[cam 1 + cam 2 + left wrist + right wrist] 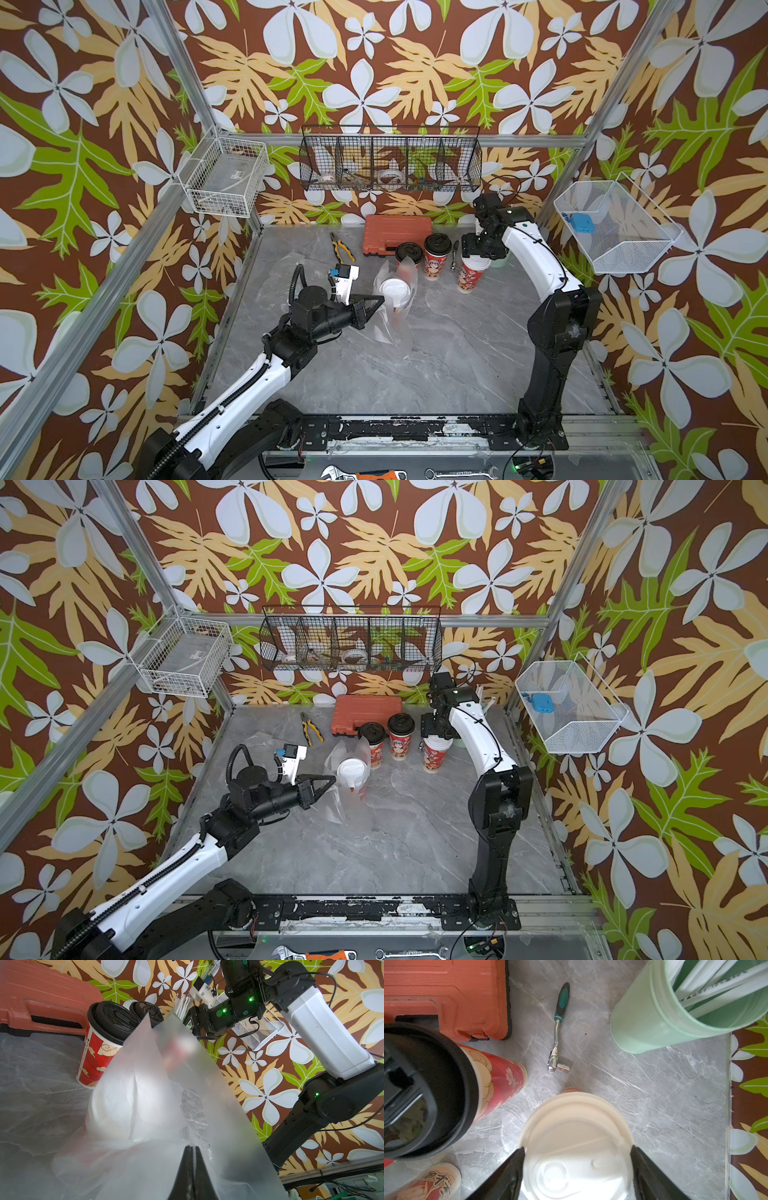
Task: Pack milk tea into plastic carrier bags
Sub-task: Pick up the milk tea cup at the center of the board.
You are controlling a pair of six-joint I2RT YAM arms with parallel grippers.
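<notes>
Left pincer (376, 301) pinches bag (401, 328) holding white-lidded cup (394, 289); right pincer (576, 1150) closes on loose cup (469, 278)

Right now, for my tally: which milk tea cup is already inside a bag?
The white-lidded cup by the left end effector, wrapped in the plastic carrier bag; the other three stand bare.

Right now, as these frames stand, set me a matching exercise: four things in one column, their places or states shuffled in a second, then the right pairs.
Column one:
1. left gripper
2. right gripper
3. ratchet wrench
4. orange tool case

Column two:
A. lying between a black-lidded cup and the mint-green cup
B. shut on the carrier bag
C. at the back edge of the table
D. closing around the lid of a white-lidded cup

Pairs: 1-B, 2-D, 3-A, 4-C
</notes>
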